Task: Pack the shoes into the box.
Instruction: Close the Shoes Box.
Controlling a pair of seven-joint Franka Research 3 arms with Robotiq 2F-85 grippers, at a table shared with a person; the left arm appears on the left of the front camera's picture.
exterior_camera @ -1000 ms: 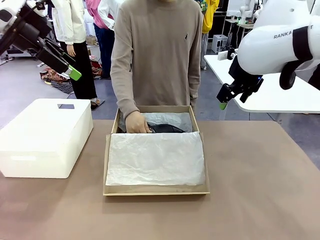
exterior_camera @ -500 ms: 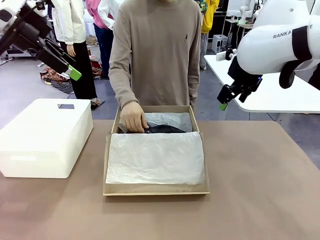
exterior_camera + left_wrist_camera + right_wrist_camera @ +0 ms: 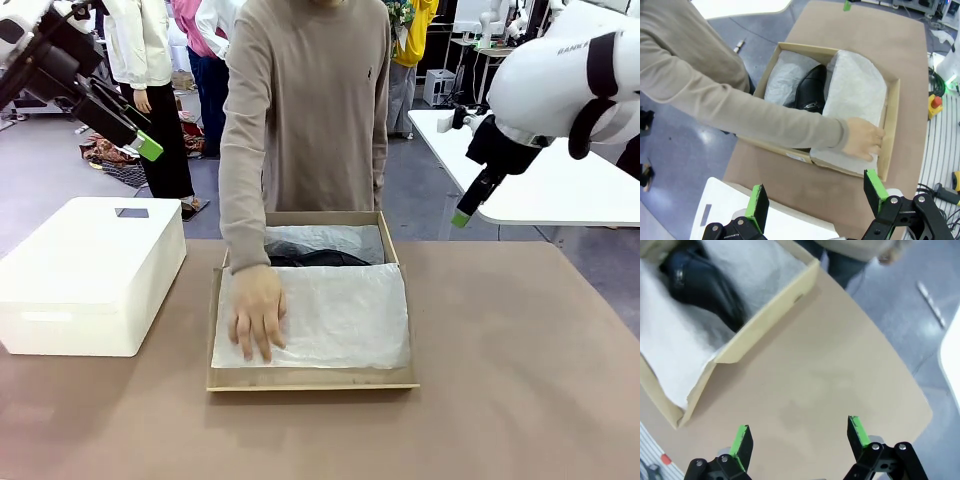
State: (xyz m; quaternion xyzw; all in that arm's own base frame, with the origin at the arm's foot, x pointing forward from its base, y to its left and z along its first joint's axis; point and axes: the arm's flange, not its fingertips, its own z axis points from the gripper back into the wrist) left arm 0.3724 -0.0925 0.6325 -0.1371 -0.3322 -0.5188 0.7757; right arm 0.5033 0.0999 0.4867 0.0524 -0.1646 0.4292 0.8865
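Observation:
The tan cardboard box (image 3: 312,381) lies open mid-table, lined with white tissue paper (image 3: 330,315) that covers most of its inside. A glossy black shoe (image 3: 318,258) shows at the far end of the box (image 3: 892,120), also as the shoe (image 3: 811,90) and the shoe (image 3: 700,285). A person's hand (image 3: 258,312) rests flat on the tissue. My left gripper (image 3: 148,147) hangs high at the far left, open, its fingers (image 3: 759,200) empty. My right gripper (image 3: 461,218) is raised at the right beyond the table edge, open, fingers (image 3: 858,431) apart over bare table.
A large white rounded box (image 3: 90,272) stands on the table's left side. A white table (image 3: 560,190) stands behind at the right. The person stands at the far edge behind the box. The brown tabletop (image 3: 520,370) stretches right of the box.
The person's hand moved from the shoe at the far end onto the near tissue paper. My right gripper swung a little right and turned. The left arm stayed put.

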